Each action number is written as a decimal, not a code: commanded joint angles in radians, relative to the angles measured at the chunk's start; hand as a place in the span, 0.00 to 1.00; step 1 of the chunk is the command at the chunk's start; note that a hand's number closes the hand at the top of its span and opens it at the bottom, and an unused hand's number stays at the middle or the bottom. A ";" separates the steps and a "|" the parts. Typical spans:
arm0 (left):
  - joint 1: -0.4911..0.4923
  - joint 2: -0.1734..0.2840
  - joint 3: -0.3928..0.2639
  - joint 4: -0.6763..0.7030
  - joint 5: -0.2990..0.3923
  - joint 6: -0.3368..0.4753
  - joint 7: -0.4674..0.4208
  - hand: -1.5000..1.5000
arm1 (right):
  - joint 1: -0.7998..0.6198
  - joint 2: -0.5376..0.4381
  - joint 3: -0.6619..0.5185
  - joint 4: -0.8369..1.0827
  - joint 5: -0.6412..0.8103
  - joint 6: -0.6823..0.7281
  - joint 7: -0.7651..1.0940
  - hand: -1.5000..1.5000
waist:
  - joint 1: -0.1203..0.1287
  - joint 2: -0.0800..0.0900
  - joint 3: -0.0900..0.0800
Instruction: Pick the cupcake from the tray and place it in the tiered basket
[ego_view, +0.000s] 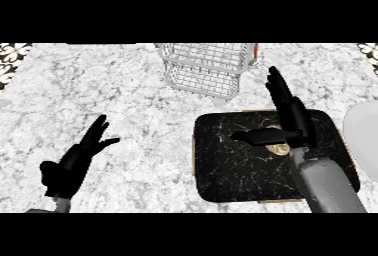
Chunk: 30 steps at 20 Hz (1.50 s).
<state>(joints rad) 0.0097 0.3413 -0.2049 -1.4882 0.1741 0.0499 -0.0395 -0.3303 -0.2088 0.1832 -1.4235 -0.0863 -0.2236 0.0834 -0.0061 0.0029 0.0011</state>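
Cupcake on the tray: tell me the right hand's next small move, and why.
Probably lower the right hand and curl its fingers round the cupcake. The hand is open above the black tray, fingers straight, thumb out beside the cupcake, which partly shows beneath it, not yet held. The basket stands beyond the tray.

A black tray (244, 170) veined white lies on grey-white marbled counter (111, 90), near a white wire basket (203, 67).

cupcake (279, 148) mostly hidden under right hand (289, 117), white plate (363, 137) cut off at right edge
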 joint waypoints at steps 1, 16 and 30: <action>-0.124 -0.061 0.001 0.079 0.011 -0.027 -0.030 0.50 | -0.050 -0.015 0.011 -0.008 0.103 -0.053 -0.037 0.00 | -0.004 -0.001 -0.002; -0.083 -0.091 -0.028 0.062 -0.008 -0.014 -0.036 0.50 | -0.308 -0.527 0.292 -0.276 0.277 0.611 0.811 0.00 | 0.002 -0.022 -0.009; -0.128 -0.127 -0.003 0.156 -0.034 -0.034 -0.081 0.50 | -0.394 -0.409 0.330 -0.398 0.223 0.625 1.216 0.00 | 0.006 -0.006 -0.003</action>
<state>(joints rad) -0.1302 0.2321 -0.1961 -1.3383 0.1598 0.0099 -0.1036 -0.6957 -0.6574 0.4949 -1.8085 0.0805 0.4021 1.0940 -0.0040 -0.0045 -0.0021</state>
